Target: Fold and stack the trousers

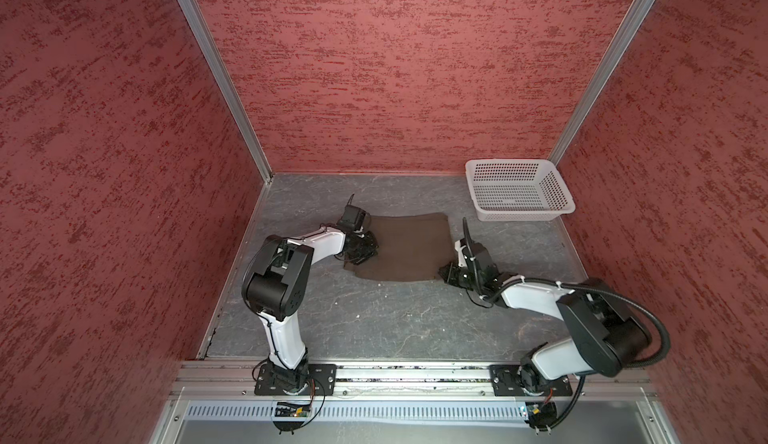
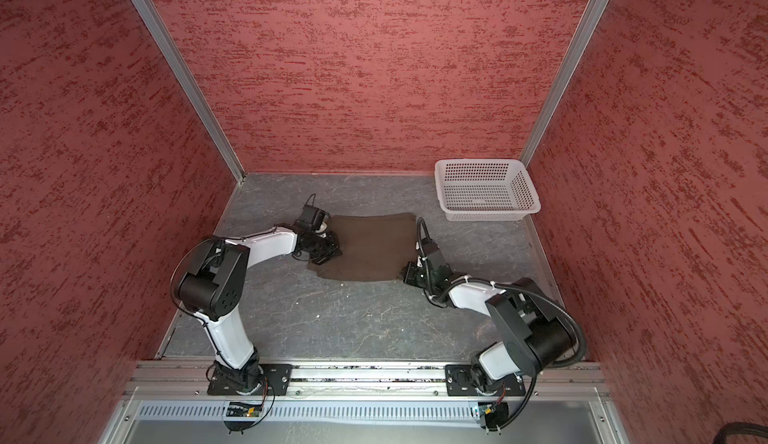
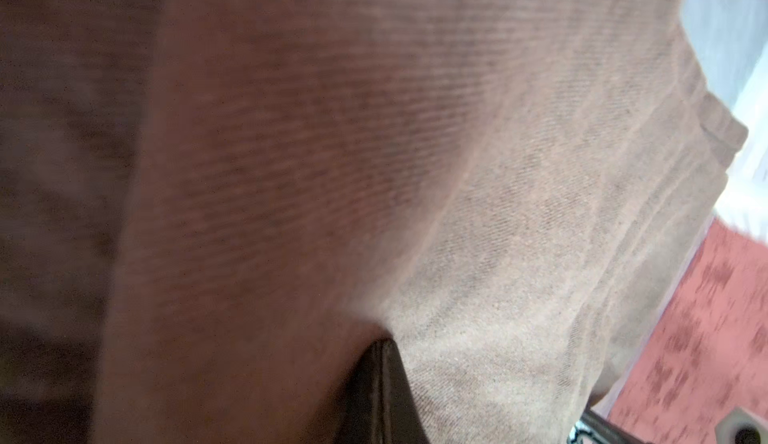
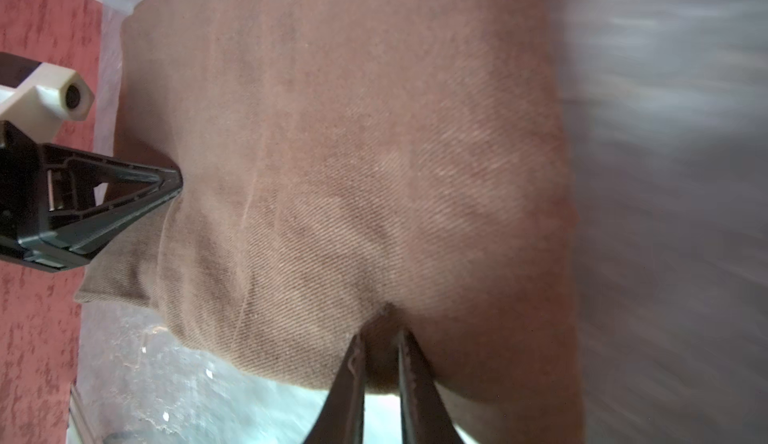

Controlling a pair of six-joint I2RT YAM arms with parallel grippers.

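Observation:
The dark brown trousers (image 1: 407, 246) (image 2: 370, 246) lie folded into a flat rectangle on the grey table in both top views. My left gripper (image 1: 365, 255) (image 2: 328, 255) sits at their left edge. In the left wrist view its jaws (image 3: 384, 344) are pressed together with brown cloth (image 3: 457, 172) bunched round the tip. In the right wrist view that gripper (image 4: 176, 184) pinches the far edge of the cloth. My right gripper (image 1: 445, 272) (image 2: 407, 273) is at the near right corner. Its fingers (image 4: 380, 332) are shut on a pinch of the trousers (image 4: 353, 151), and this edge is lifted slightly off the table.
A white perforated basket (image 1: 525, 215) (image 2: 490, 215) stands at the back right corner, a little beyond the trousers. Red textured walls close in the table (image 1: 374, 321) on three sides. The arm bases are on a metal rail along the front edge.

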